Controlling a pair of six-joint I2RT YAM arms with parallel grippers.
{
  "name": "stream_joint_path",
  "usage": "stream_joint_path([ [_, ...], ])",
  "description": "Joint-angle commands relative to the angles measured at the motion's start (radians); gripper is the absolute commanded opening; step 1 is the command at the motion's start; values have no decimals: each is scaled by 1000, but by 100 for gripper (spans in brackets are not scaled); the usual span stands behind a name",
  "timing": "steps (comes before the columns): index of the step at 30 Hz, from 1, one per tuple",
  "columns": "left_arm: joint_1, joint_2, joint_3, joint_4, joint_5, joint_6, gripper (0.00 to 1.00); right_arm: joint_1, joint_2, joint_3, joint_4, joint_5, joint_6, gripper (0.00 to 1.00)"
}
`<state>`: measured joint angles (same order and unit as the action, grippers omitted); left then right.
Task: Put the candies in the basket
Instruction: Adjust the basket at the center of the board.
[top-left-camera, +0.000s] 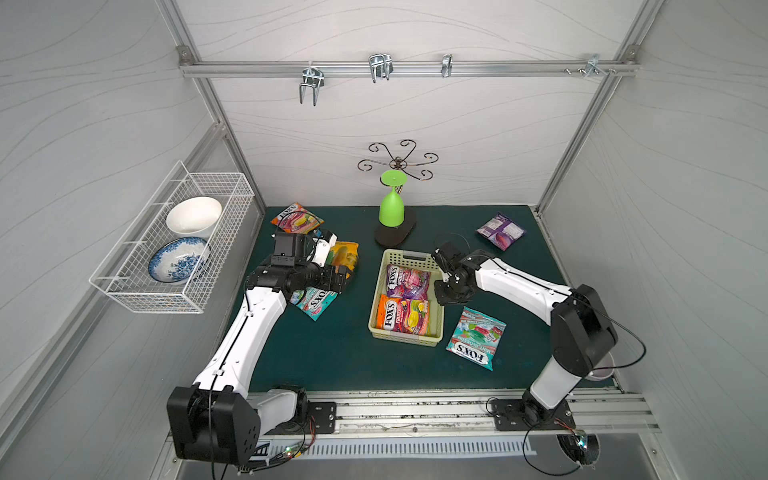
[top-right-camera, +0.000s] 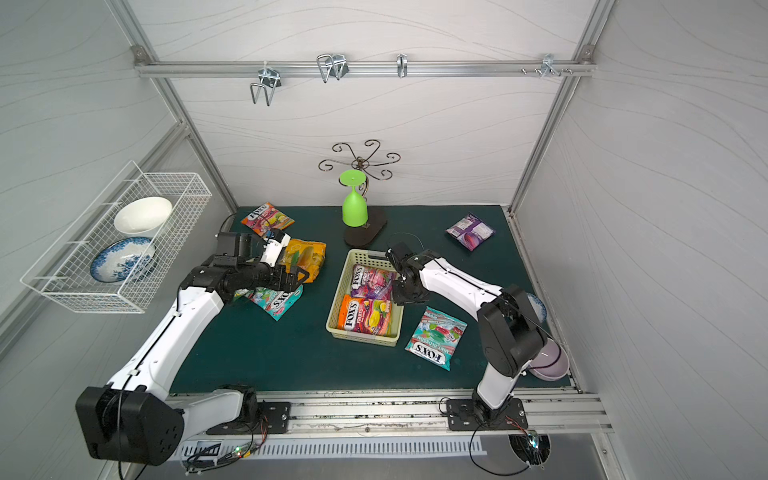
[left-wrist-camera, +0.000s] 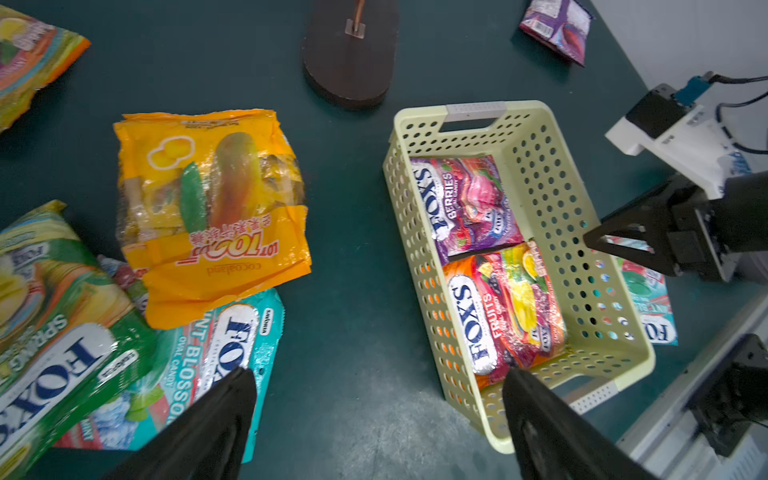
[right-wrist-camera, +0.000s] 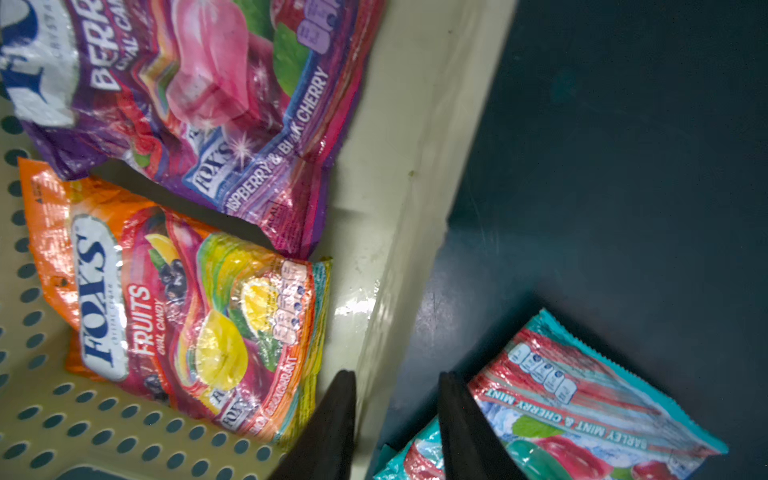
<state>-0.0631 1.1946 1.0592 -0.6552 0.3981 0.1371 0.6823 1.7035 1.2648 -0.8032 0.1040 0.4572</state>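
Note:
The pale yellow-green basket (top-left-camera: 403, 338) stands mid-table and holds two candies, a purple berries bag (top-left-camera: 407, 281) and an orange fruits bag (top-left-camera: 403, 316). My right gripper (right-wrist-camera: 398, 376) hovers over the basket's right wall (right-wrist-camera: 399, 166), jaws narrowly open and holding nothing. A teal bag (top-left-camera: 476, 336) lies just right of the basket, and a purple bag (top-left-camera: 500, 230) lies at the far right. My left gripper (left-wrist-camera: 376, 374) is wide open and empty above the mat beside a pile of candies: a yellow bag (left-wrist-camera: 216, 216), a teal bag (left-wrist-camera: 232, 345) and a green bag (left-wrist-camera: 62, 332). Another orange bag (top-left-camera: 297, 220) lies far left.
A green cup (top-left-camera: 391, 208) hangs upside down on a metal stand whose dark base (top-left-camera: 395, 235) sits just behind the basket. A white wire rack (top-left-camera: 174, 249) with two bowls hangs on the left wall. A lilac bowl (top-right-camera: 548, 361) sits at the front right corner.

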Motion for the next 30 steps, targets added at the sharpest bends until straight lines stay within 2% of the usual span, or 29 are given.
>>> stream_joint_path([
  [1, 21, 10, 6, 54, -88, -26, 98, 1, 15, 27, 7, 31, -33, 21],
  [5, 36, 14, -13, 75, -117, -35, 98, -2, 39, 47, 3, 32, -63, 10],
  [9, 62, 25, -12, 79, -155, -60, 98, -11, 43, 60, 9, 42, -79, 6],
  [14, 94, 42, -35, 101, -198, -84, 98, -23, 63, 87, -7, 36, -87, 5],
  [24, 109, 114, -36, 118, -358, -41, 98, -62, -11, 19, 49, 2, 35, 0],
  [30, 140, 165, -18, 113, -413, -81, 92, -66, -45, -23, 83, -25, 84, 0],
])
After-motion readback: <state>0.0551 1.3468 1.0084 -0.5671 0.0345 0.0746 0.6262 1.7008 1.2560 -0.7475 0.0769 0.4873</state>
